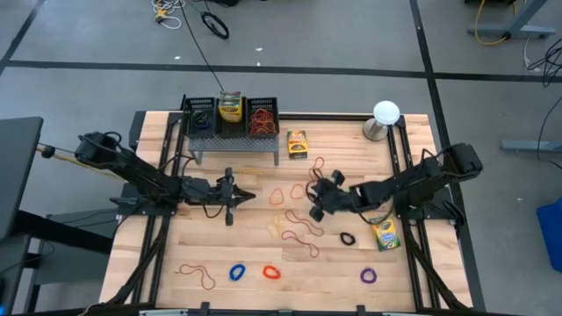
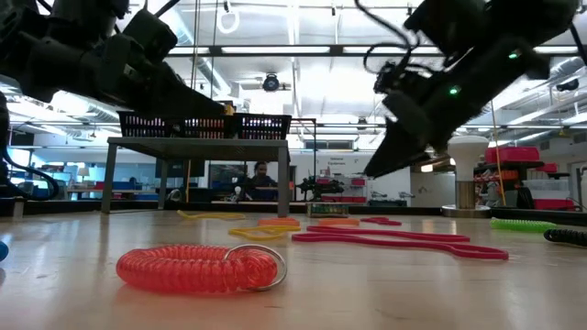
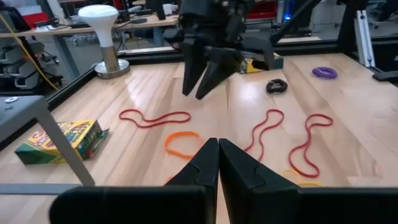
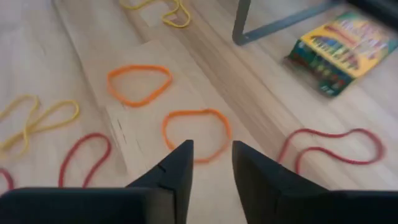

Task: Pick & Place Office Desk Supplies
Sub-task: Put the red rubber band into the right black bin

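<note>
High view puts the left gripper [image 1: 248, 195] left of centre, fingers pressed together on nothing, pointing right. Facing it from the right, the right gripper [image 1: 309, 190] has its fingers a narrow gap apart, empty, above an orange band [image 4: 196, 134] lying flat as a rounded loop. A long red band [image 3: 155, 117] stretches left-right in the left wrist view. One crayon box [image 1: 298, 144] lies upper centre, long axis up-down; another crayon box [image 1: 385, 235] lies lower right, tilted. Coiled loops, blue [image 1: 237, 273], red [image 1: 271, 272] and purple [image 1: 368, 276], sit along the bottom.
</note>
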`<state>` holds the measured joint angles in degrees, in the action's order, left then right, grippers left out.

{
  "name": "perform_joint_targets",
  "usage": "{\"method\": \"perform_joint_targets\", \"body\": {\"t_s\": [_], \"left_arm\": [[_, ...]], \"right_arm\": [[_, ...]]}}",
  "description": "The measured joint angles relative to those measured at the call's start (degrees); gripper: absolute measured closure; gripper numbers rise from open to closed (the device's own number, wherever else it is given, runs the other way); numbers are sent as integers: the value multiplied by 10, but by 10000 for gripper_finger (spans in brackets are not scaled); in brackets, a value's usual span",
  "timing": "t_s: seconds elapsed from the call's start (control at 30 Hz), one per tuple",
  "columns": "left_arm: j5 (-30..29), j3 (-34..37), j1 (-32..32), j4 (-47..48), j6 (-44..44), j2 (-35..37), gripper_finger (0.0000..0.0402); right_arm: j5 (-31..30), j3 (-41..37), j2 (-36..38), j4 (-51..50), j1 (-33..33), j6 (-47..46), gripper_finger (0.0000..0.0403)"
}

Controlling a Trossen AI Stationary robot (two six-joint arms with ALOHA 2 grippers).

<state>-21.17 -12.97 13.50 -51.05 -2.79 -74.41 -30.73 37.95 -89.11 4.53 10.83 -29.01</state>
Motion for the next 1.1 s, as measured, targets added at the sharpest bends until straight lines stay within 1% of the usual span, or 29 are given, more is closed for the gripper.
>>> {"method": "perform_joint_targets", "body": {"t_s": [0.2,0.3,0.4,0.5,0.57,0.7,0.8,0.83,0.9,0.97,1.03,1.1], "left_arm": [[0,0,0,-6,0,0,381],[-2,0,0,-7,2,-3,381],[-19,-1,-2,-12,-8,-10,382],[-21,0,-14,-18,-13,-11,390],[-19,11,-20,-48,-23,-11,395],[-27,67,-33,-163,-25,-11,394],[-36,121,-35,-256,-12,-11,387],[-49,126,-34,-266,-9,-13,386],[-71,127,-30,-252,-9,-11,385],[-76,127,-26,-250,-14,-10,385],[-74,127,-27,-240,-14,-17,385],[-73,127,-26,-229,-9,-18,385]], "right_arm": [[84,2,-44,47,-65,-8,247],[90,8,-76,52,-79,-8,246],[97,20,-105,53,-89,-8,253],[104,38,-132,51,-95,-4,263],[104,52,-144,51,-98,3,271],[102,59,-151,49,-98,18,305],[100,59,-151,49,-97,30,346],[100,59,-151,49,-97,32,361],[101,59,-151,50,-97,33,386],[100,59,-150,49,-97,30,394],[97,59,-143,45,-97,29,390],[98,60,-136,47,-97,29,371]]}}
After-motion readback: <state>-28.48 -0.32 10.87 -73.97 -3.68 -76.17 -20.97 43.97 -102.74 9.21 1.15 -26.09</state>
